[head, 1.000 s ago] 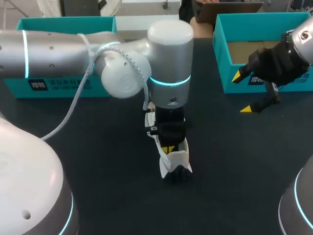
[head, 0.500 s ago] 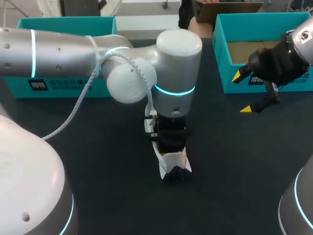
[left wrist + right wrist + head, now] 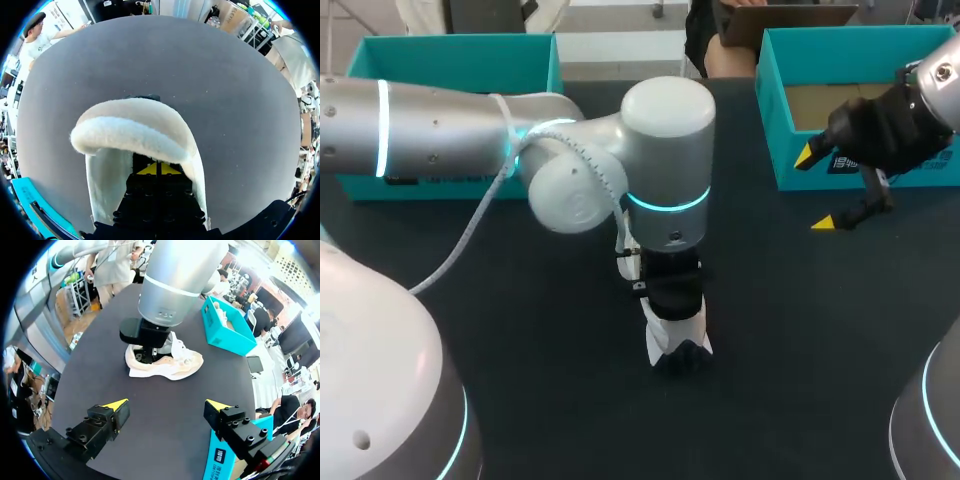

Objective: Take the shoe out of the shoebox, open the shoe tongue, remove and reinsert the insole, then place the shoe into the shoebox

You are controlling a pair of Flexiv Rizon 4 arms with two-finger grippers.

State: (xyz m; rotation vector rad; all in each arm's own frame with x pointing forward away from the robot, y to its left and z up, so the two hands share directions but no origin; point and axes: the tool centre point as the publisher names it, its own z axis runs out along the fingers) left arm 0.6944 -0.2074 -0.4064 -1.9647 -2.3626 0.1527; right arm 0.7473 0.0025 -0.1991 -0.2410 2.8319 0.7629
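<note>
Currently, the left pincer [image 3: 156, 169], tips together, is sitting inside the shoe [image 3: 672, 330] on the counter [image 3: 520, 340]; it is apparently pressing the insole down. Next, further pressing inside the shoe is needed. The right pincer [image 3: 166, 406] is hovering with its fingers apart, well away from the shoe.

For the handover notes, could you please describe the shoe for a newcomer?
Start at the black tabletop with two teal cardboard boxes. At its middle, under the left arm's silver wrist, lies the cream-white fabric sneaker, the only pale thing lying there.

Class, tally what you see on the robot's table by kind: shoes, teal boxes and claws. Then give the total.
Shoes: 2, one on the tabletop and one in the left box
Teal boxes: 2, left box and right box
Claws: 2, left claw and right claw
Total: 6
</note>
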